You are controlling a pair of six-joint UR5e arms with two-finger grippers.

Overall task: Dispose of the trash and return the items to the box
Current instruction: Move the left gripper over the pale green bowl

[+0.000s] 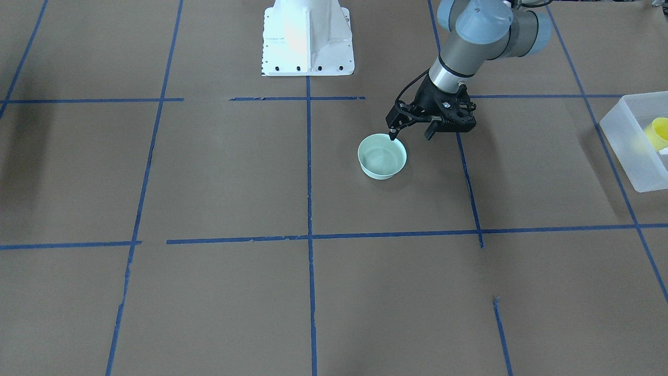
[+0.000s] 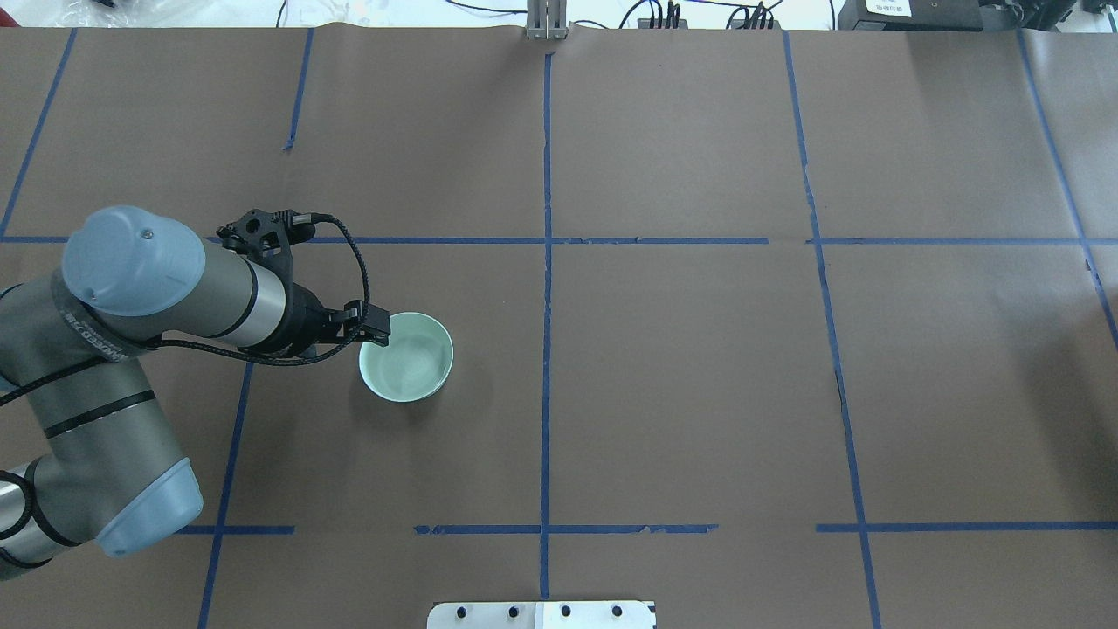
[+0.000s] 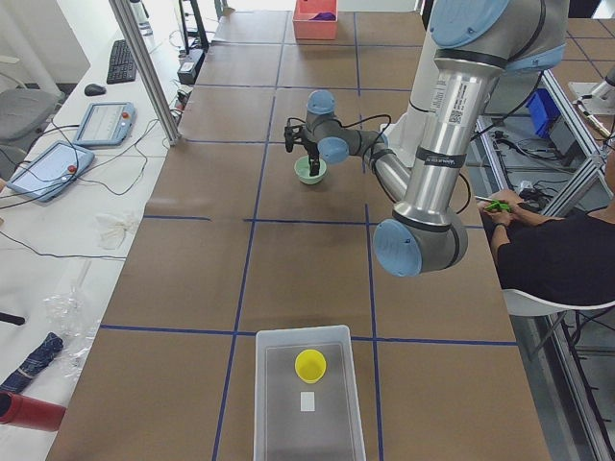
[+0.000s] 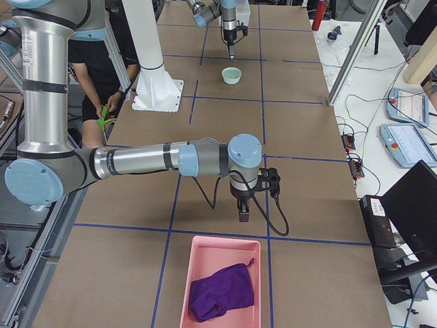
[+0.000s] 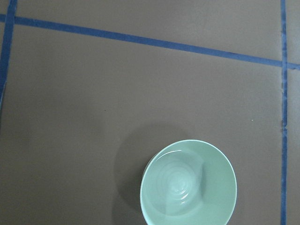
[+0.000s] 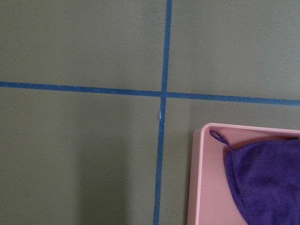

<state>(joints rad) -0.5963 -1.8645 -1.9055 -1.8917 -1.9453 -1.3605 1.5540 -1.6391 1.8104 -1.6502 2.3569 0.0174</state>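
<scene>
Your left pincer is spread wide and pinching nothing. One finger points down right at the bowl's rim, on the edge toward the robot's left. The other finger is out over bare surface, well clear of the bowl. I can't tell if that first tip is actually touching the rim or just above it. The bowl is mint green, upright, and looks empty in the left wrist view. It sits in a taped square just off the middle tape line.

Further out on the robot's left, the box is at the end of the surface, well apart from the bowl. The yellow cup is already in it.

Your right pincer hangs pointing down near a pink tray with a purple cloth in it. It only shows from the side, so I can't tell whether it's spread or pressed together.
</scene>
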